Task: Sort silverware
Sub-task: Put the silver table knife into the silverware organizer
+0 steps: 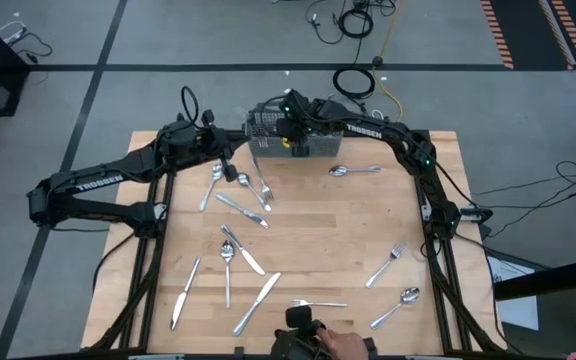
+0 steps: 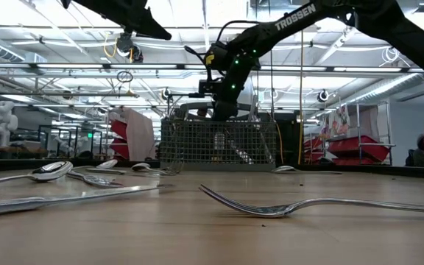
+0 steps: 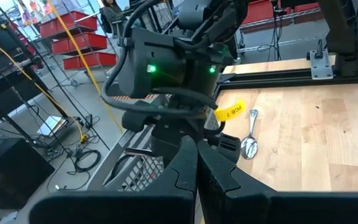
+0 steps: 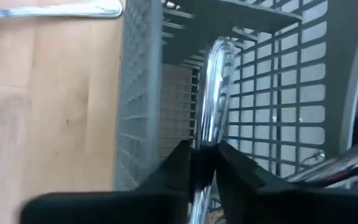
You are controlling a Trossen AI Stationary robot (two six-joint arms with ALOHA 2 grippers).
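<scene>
The grey wire-mesh basket [image 1: 298, 142] stands at the table's far middle; it also shows in the low view [image 2: 219, 143]. My right gripper [image 1: 290, 128] is over it, pointing down, shut on a shiny silver piece [image 4: 215, 81] that reaches into a compartment. More silverware leans inside the basket [image 4: 344, 163]. My left gripper [image 1: 227, 166] is shut and empty, just left of the basket, above a knife and spoons [image 1: 240, 182]. Other forks, spoons and knives lie flat across the table, such as a knife [image 1: 256, 302] and a fork [image 2: 271, 208]. My right gripper pinches the silver piece's slim shaft [image 4: 209, 134] between its two fingers, which come from above, pointing down into the basket. The piece runs on from the fingers into the mesh compartment. I cannot tell whether its far end rests on the basket's floor.
A spoon [image 1: 353, 171] lies right of the basket. A fork [image 1: 386, 265] and a spoon [image 1: 396, 306] lie at the near right, knives and a spoon [image 1: 227, 262] at the near left. A person's hand [image 1: 343, 345] is at the near edge. Bare wood shows mid-right.
</scene>
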